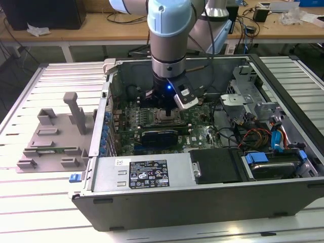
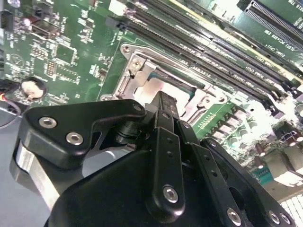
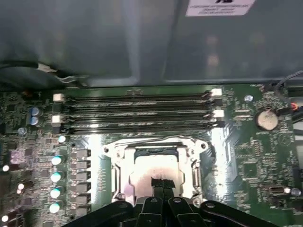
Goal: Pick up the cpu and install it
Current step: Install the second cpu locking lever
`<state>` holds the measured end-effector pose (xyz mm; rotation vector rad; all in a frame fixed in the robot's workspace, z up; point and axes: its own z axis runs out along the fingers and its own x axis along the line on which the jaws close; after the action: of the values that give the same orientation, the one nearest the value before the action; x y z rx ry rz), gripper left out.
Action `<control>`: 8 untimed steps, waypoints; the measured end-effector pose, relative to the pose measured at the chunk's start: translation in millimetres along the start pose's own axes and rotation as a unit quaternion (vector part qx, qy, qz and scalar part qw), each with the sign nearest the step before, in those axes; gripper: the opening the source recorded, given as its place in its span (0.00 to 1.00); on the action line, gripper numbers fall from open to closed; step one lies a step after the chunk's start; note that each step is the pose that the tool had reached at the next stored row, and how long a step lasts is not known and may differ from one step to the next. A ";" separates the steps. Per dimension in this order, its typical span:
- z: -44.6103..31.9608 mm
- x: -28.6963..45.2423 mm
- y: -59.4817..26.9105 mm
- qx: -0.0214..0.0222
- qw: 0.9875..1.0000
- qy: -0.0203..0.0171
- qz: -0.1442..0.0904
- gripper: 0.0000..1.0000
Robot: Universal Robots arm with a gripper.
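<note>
CPU (image 3: 154, 169), the silvery square, lies inside the socket frame (image 3: 118, 156) on the motherboard, and the jaws stand right over its near half; in the first wrist view the two black fingertips (image 3: 157, 182) sit pressed together, tips down on or just above the metal top, and I cannot tell whether they touch it. Taking things by size and placing them from the socket frame: the open computer case (image 1: 202, 202) surrounds it, lying on its side on the ribbed table (image 1: 30, 212), with the arm (image 1: 169, 35) coming straight down over the frame in the exterior view. The green motherboard (image 3: 255, 156) spreads all around the frame. A long black card (image 1: 159, 134) lies just beside the frame, on the side nearer the exterior camera. The exterior view also takes in a grey plastic fixture (image 1: 53, 136) on the table, well away from the frame and outside the case toward the exterior view's left, and a tangle of coloured cables (image 1: 255, 136) toward the right. The first wrist view gives the memory slots (image 3: 137, 113) in parallel rows just beyond the frame and a round coin battery (image 3: 266, 119) off to one side. The second wrist view looks past the gripper (image 2: 163, 106) body, whose linkage covers much of the chip, leaving one bright patch of the CPU (image 2: 156, 87) showing within the frame.
</note>
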<state>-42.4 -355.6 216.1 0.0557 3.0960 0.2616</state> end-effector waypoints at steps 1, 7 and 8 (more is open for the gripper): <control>-2.2 -0.4 0.8 0.000 1.000 0.000 0.000 0.11; -14.1 -1.2 4.7 0.003 1.000 0.000 0.000 0.11; -14.1 -1.1 4.7 0.003 1.000 0.000 0.000 0.11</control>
<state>-41.6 -353.4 230.8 0.0556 3.0965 0.2517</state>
